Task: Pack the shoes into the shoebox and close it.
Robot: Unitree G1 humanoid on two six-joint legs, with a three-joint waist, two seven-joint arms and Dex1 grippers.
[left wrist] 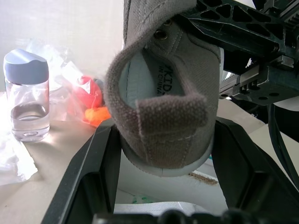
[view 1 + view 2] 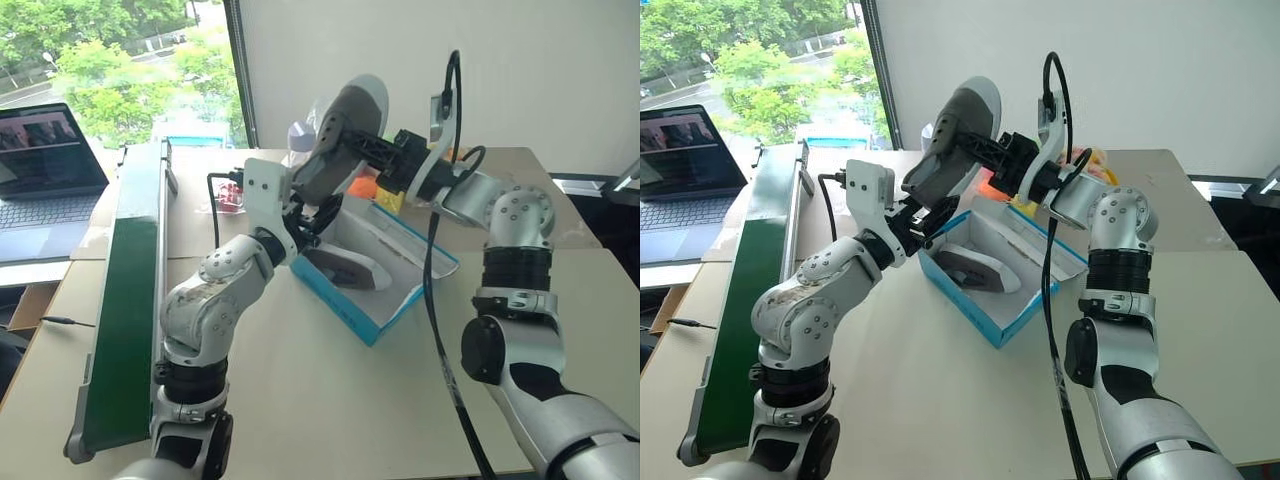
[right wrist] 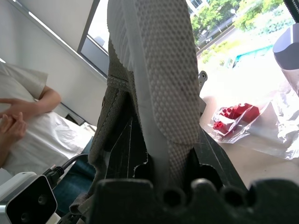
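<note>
Both arms have rounded silver-grey metal shells with rings of small dark screw holes at the joints, and black bands between the segments. The left gripper (image 2: 923,216) and the right gripper (image 2: 372,152) have black plastic fingers with a lattice pattern. A white square camera block sits on the left wrist. Black cables run along both arms.

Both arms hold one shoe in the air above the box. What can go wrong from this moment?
1. The raised shoe is gripped by the right gripper at its side and sole, while the left gripper holds its heel. If one lets go too early, the shoe may swing or fall outside the shoebox.
2. Another shoe already lies in the box, so the second may land on top and stop the lid from closing.
3. The box sits at an angle; a push could slide it.
</note>
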